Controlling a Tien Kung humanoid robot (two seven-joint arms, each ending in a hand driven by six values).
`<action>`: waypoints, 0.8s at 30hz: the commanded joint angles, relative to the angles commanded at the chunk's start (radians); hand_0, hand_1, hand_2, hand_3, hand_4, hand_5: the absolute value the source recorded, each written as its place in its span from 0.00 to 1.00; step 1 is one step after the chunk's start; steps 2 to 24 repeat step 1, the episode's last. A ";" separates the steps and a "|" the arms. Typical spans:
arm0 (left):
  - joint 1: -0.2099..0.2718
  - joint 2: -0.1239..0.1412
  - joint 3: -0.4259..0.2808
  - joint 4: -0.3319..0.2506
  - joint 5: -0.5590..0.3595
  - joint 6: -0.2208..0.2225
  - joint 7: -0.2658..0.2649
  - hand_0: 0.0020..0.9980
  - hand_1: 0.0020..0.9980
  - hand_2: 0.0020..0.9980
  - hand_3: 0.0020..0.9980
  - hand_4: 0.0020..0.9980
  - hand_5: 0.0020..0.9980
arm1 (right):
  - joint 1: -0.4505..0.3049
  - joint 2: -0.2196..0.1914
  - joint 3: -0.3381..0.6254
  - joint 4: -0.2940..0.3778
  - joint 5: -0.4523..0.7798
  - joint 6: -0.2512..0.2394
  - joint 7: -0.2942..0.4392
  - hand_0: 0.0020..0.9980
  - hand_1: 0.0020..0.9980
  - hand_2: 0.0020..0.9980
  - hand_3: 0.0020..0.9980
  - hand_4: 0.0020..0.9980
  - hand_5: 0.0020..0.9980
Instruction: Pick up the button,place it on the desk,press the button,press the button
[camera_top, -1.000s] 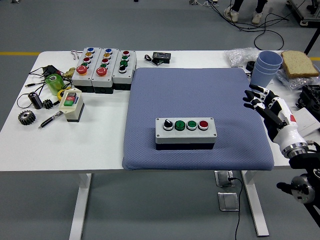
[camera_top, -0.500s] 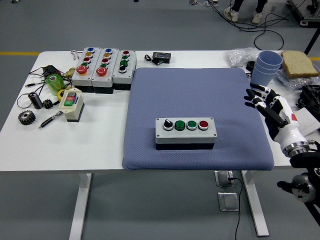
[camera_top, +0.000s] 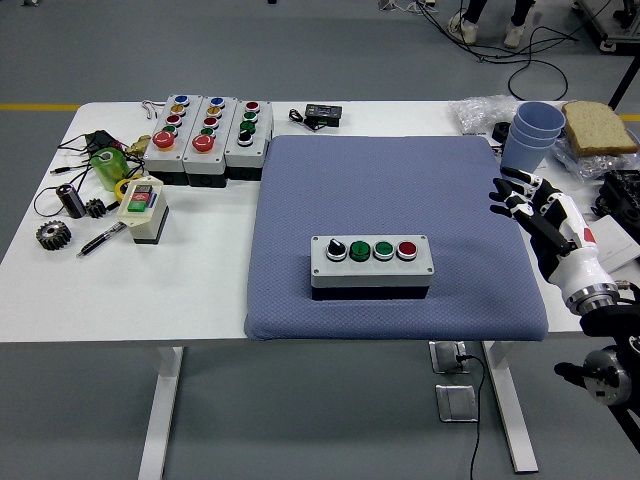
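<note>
A: Fingers spread and empty on your right hand (camera_top: 522, 200), which hovered at the blue mat's (camera_top: 300, 180) right edge.

B: The button box (camera_top: 371, 265) sat mid-mat, well apart; you needed one fingertip squarely on a cap.

lab/workshop | grey floor (camera_top: 300, 50) | floor cables (camera_top: 545, 45) | control boxes (camera_top: 207, 138)

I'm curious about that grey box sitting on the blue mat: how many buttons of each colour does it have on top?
On the button box, which lies on the blue mat:
black knob: 1
green buttons: 2
red button: 1
Total: 4
</note>
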 joint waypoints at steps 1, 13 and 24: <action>0.000 0.000 0.000 0.000 0.000 0.000 0.000 0.63 0.66 0.68 0.59 0.34 0.64 | 0.000 0.000 0.000 0.000 0.000 0.000 0.000 0.70 0.64 0.70 0.68 0.81 0.31; 0.000 0.000 0.000 0.000 0.000 0.000 0.000 0.63 0.66 0.68 0.59 0.34 0.64 | 0.000 0.000 0.000 0.000 0.000 0.000 0.000 0.70 0.64 0.70 0.68 0.81 0.31; 0.000 0.000 0.000 0.000 0.000 0.000 0.000 0.63 0.66 0.68 0.59 0.34 0.64 | 0.000 0.000 0.000 0.000 0.000 0.000 0.000 0.70 0.64 0.70 0.68 0.81 0.31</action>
